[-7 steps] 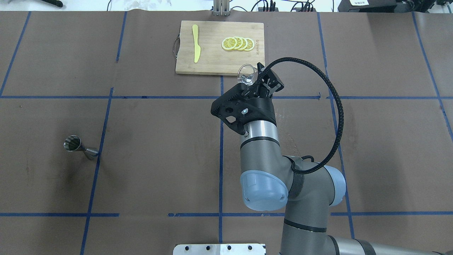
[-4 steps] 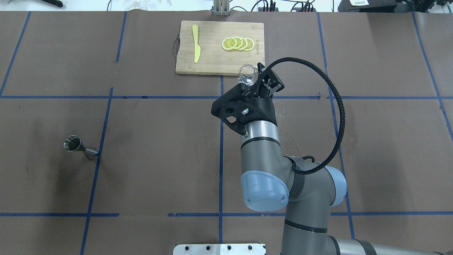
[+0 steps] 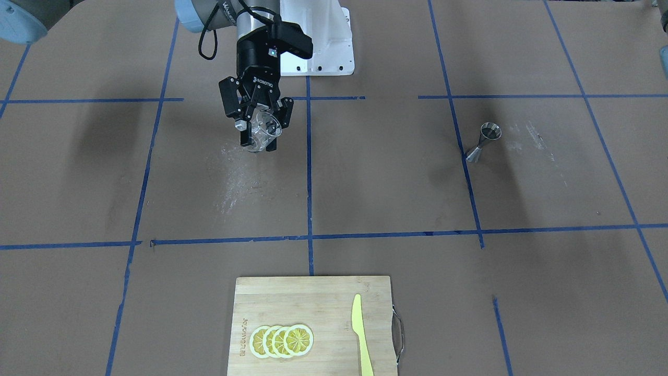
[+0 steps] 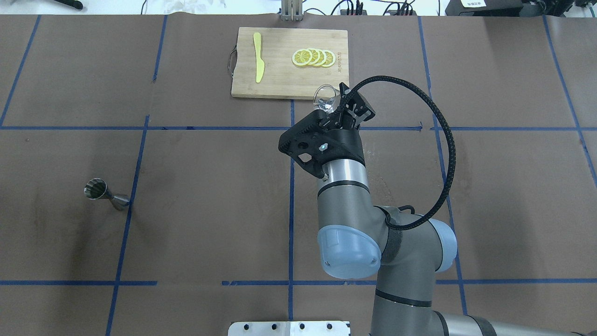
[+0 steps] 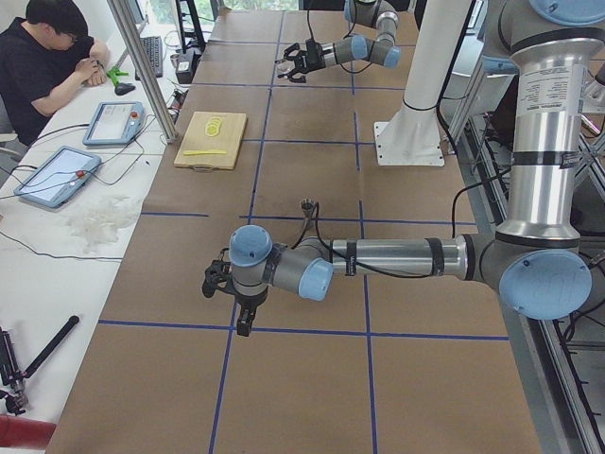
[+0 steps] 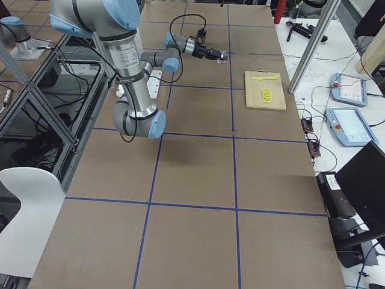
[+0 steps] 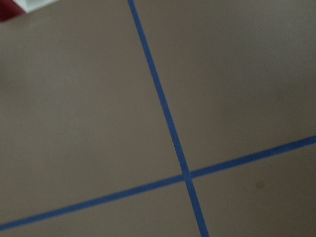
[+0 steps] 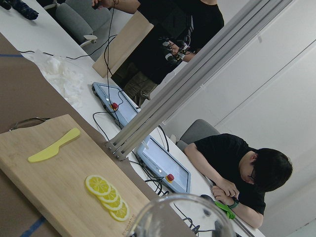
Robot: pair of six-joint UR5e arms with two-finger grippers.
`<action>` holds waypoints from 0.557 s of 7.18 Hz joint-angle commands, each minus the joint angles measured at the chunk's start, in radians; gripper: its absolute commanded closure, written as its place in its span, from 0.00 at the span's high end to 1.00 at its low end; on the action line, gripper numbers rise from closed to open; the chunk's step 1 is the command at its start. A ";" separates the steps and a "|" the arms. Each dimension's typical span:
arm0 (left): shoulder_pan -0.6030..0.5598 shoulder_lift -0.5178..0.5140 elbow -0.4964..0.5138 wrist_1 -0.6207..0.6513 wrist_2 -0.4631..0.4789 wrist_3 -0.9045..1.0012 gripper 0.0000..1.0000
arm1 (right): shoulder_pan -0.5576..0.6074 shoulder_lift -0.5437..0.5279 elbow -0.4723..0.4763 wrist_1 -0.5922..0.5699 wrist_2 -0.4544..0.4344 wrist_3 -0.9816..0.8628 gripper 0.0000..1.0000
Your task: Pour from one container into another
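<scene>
The right gripper [image 4: 339,106] has its two fingers [image 3: 243,137] closed around a clear glass [image 4: 325,95], one on each side of its wall, so the gap between them is just the width of the glass. The glass is tilted, its open mouth turned towards the cutting board [image 4: 280,81], and in the right wrist view its rim [image 8: 182,217] fills the lower edge. Whether it holds any liquid cannot be told. Compared with a second ago, the gripper and glass sit in almost the same spot; only the black cable loop [image 4: 438,140] has swung slightly outward. The left gripper [image 5: 210,281] hangs low over the brown table cover [image 4: 210,210], and its camera sees nothing but blue tape lines; it is wide open. The steel jigger [image 4: 105,193] stands alone by a tape line, well apart from the glass. On the board lie a fan of lemon slices [image 4: 313,57] and a yellow knife [image 4: 258,56]. Beyond the table a person in black [image 8: 237,168] sits beside touch-screen pendants [image 8: 163,163].
</scene>
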 commanded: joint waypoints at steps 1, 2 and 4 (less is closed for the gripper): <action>-0.092 0.000 -0.009 0.140 -0.083 0.000 1.00 | 0.000 0.000 0.000 0.000 0.000 0.000 0.00; -0.106 0.003 -0.029 0.134 -0.074 0.003 1.00 | 0.000 -0.003 0.000 0.001 0.002 0.001 0.00; -0.103 -0.029 -0.029 0.132 0.005 0.000 1.00 | -0.003 -0.101 -0.006 0.192 0.008 0.015 0.00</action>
